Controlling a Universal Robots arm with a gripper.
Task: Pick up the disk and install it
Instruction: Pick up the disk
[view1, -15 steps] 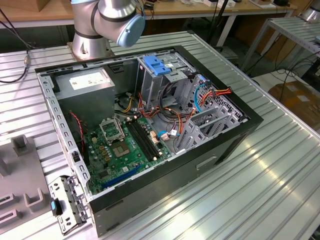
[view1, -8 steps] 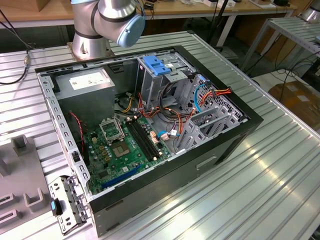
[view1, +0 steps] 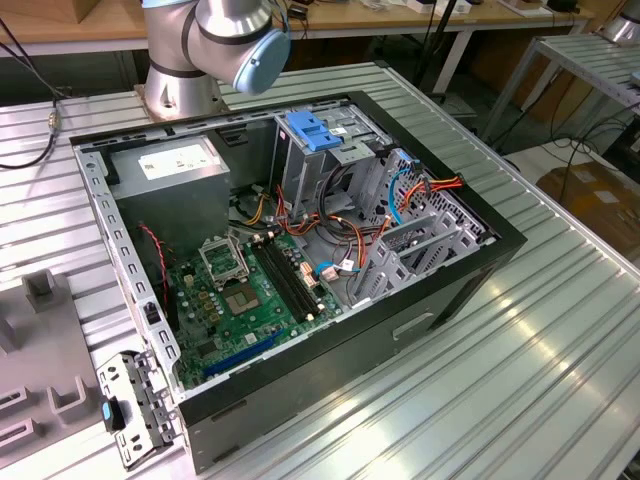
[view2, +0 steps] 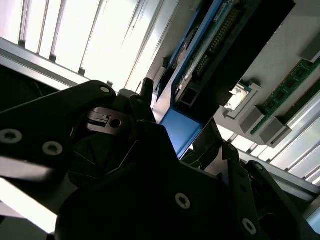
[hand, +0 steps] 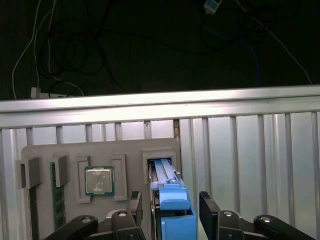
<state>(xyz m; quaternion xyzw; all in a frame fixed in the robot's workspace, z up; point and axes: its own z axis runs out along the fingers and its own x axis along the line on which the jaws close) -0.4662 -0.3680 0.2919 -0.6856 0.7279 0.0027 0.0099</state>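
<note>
Gripper (hand: 171, 197) is seen in both wrist views, with its 2 fingers (hand: 136, 202) spread and 1 set on each side of the disk (hand: 172, 217). A narrow gap is seen on each side in the first wrist view. Contact cannot be confirmed, and nothing is pinched.

The disk is stood on edge in a slot of the grey tray (hand: 130, 150), blue end tab toward the gripper. Blue rails are seen along its length, and it is not lifted yet.

On the same tray a CPU (hand: 99, 180) is seated in its own pocket, 1 pocket away from the disk slot. A green RAM stick (hand: 57, 200) is held in a slot further along, well apart from the disk. The tray is laid on the ribbed metal table (hand: 250, 165), near its edge. Loose cables (hand: 75, 50) are seen on the dark floor beyond that edge.

In the exterior view an open PC case (view1: 430, 320) is laid on its side on the table, with the arm base (view1: 180, 80) at its far side. The motherboard (view1: 250, 300) is exposed toward the exterior view's left, and the metal drive cage (view1: 420, 245) toward the exterior view's right. A light-blue latch plate (view1: 312, 130) is seen at the far end of the case.
</note>
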